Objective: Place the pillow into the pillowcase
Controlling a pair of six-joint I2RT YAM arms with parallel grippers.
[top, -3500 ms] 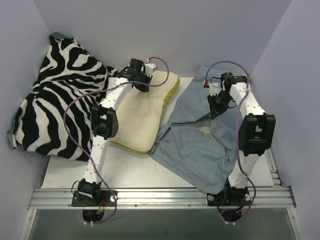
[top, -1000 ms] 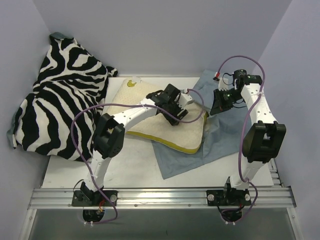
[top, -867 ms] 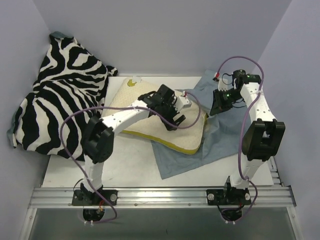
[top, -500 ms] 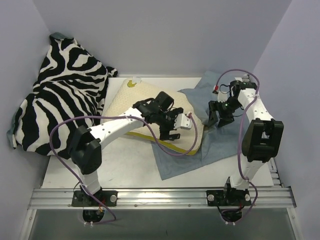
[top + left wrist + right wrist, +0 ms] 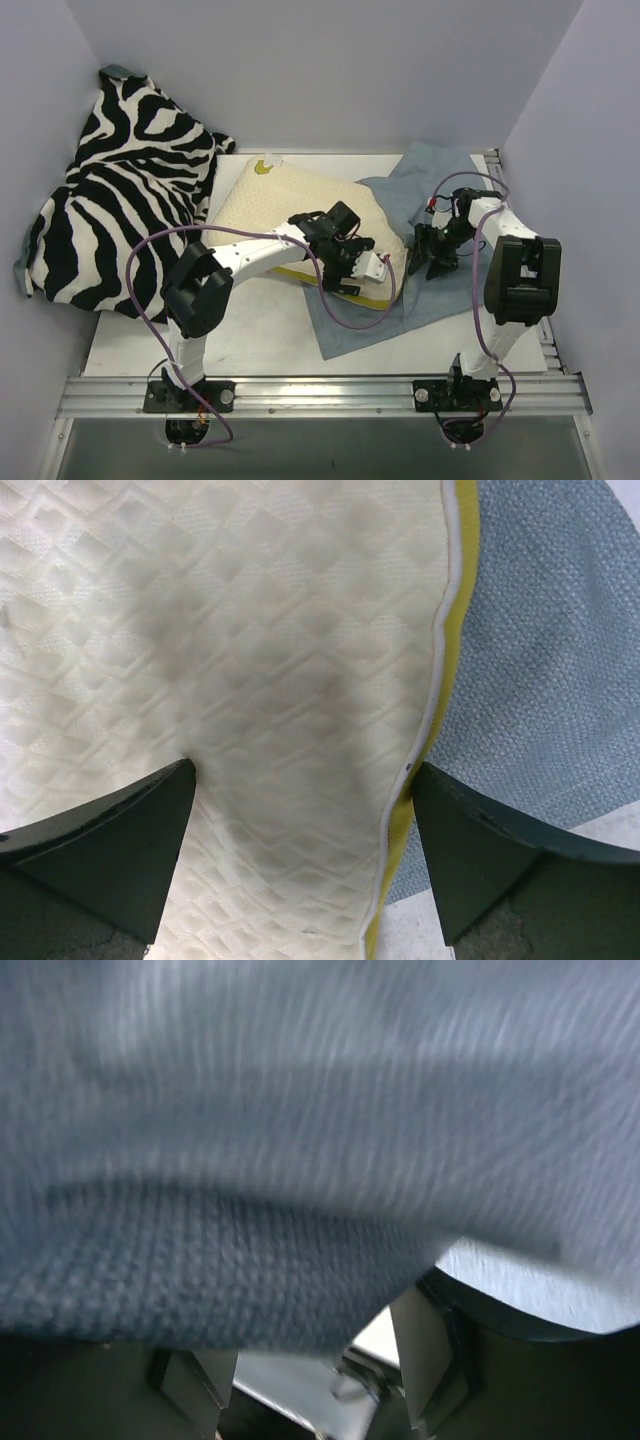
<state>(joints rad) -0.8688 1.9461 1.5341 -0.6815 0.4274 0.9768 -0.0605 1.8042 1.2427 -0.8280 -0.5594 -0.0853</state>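
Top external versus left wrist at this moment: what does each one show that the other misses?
Only top external: the zebra-print cloth at the left, the right gripper down at the pillowcase, and the yellow mark on the pillow. Only left wrist: the quilted diamond texture up close, the white piping, and the left gripper with open jaws either side of the yellow edge. Both: the pillow's edge lying over the grey-blue pillowcase.

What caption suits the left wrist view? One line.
Open left gripper above the cream pillow, its yellow edge overlapping the grey-blue pillowcase.
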